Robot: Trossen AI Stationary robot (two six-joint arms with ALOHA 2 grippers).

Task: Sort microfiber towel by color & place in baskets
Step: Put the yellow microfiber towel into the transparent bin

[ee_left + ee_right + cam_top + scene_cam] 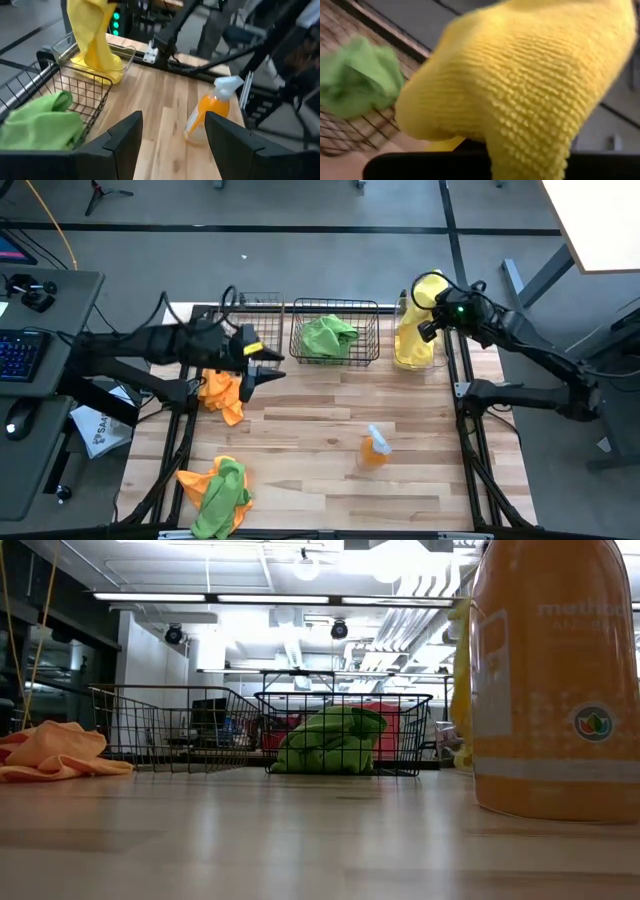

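High view: my right gripper [432,298] pinches a yellow towel [414,330], hanging long axis vertical into the clear bin [402,308] at far right. My left gripper [262,366] gapes empty beside one orange towel [222,392]. One green towel [328,337] fills the middle basket [368,308].

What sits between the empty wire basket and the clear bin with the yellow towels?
The second wire basket, holding a green towel, sits between the empty basket and the clear bin, as the high view shows.
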